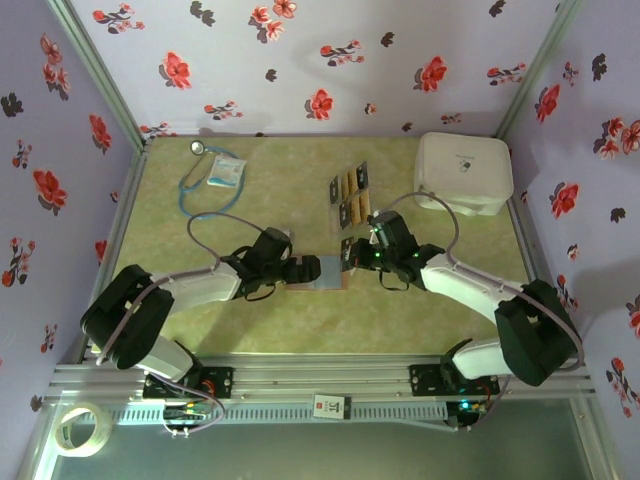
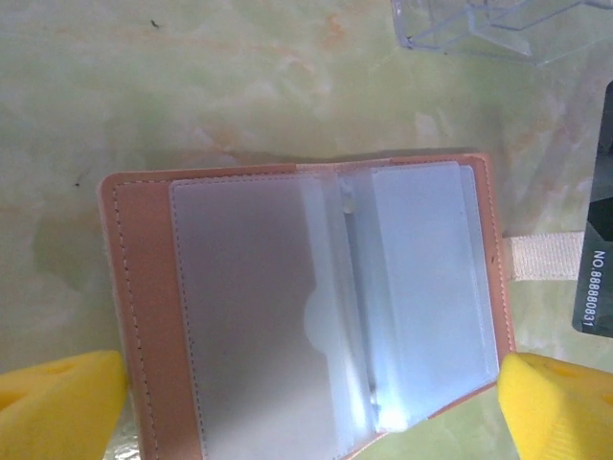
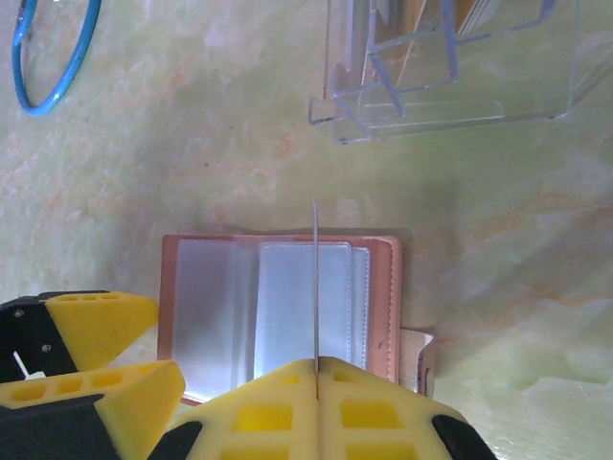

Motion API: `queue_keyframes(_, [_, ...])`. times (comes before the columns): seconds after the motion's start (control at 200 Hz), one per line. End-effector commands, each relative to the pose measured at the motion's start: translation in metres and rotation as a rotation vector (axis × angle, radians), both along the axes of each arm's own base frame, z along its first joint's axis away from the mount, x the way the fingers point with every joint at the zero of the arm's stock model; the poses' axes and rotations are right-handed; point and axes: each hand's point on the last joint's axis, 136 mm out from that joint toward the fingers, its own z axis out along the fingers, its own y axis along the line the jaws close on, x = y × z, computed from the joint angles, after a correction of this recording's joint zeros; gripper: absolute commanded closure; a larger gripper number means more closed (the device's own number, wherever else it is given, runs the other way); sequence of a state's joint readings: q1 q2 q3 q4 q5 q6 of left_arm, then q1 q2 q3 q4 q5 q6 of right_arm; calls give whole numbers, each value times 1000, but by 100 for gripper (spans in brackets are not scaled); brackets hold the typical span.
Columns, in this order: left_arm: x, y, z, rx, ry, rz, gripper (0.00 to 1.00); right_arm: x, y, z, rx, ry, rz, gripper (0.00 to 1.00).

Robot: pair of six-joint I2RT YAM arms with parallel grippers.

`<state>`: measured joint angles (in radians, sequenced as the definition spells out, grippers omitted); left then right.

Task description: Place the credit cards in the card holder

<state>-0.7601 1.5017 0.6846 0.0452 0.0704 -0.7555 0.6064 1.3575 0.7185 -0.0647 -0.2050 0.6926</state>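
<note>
Nearest the lens, the right tool (image 3: 316, 367) pinches one credit card (image 3: 315, 278) edge-on between closed jaws; the open card holder (image 3: 211, 307) lies flat on the bench (image 3: 144, 144) straight beyond the card's leading edge, pockets up; the left tool (image 2: 306, 412), spread wide and empty, straddles the holder's sides.

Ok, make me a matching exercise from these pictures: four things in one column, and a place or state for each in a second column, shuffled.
Things:
1. card holder
2. stethoscope
3. white case
4. credit card

Places or states:
A. far right corner of the table
B. lying open, clear pockets facing up
C. pinched edge-on in the right gripper
D. far left part of the table

Pairs: 1-B, 2-D, 3-A, 4-C
</note>
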Motion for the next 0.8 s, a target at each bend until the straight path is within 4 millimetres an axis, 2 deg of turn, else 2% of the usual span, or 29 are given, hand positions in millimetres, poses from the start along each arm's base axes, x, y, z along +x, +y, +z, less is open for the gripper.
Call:
queue_keyframes(0.0, [2,4,3,7,-16,37,0,1,4,2,47,1,4,100])
queue_keyframes(0.2, [5,34,13,153,-49,79,0,-3,25,12,185,-18,70,100])
queue_keyframes(0.41, [9,56,5,280,-20,49,0,-3,38,12,295,-37,86,100])
queue_keyframes(0.795, [12,55,-9,329,-18,-17,0,-7,41,-11,279,-58,67,100])
